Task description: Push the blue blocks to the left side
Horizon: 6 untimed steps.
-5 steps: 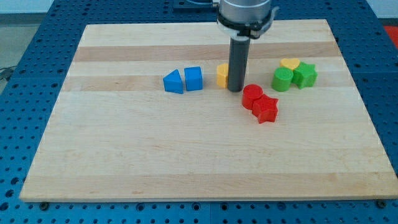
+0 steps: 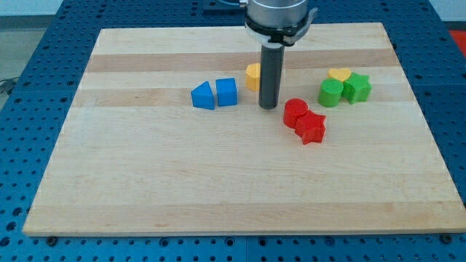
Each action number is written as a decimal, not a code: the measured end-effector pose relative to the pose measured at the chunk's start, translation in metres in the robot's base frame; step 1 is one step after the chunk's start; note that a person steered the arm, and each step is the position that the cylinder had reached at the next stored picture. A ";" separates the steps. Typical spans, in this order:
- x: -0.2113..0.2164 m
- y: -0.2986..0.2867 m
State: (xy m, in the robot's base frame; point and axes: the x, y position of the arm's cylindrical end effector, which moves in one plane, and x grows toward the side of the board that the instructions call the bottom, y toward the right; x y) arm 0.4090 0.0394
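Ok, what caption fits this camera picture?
My tip sits right of the two blue blocks, beside a yellow block.

A pale wooden board surface (image 2: 218, 182) lies on a blue perforated table (image 2: 22, 87). Toward the view's right, a green cylinder block (image 2: 330, 93) touches a green star-shaped block (image 2: 357, 87), with a yellow heart-shaped block (image 2: 338, 73) just behind them. A red cylinder block (image 2: 295, 112) touches a red star-shaped block (image 2: 311, 128). A partly hidden yellow block (image 2: 253, 76) sits near the centre.
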 end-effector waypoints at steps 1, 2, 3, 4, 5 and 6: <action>-0.010 -0.013; -0.019 -0.028; -0.020 -0.042; -0.013 -0.068; -0.012 -0.073; -0.033 -0.049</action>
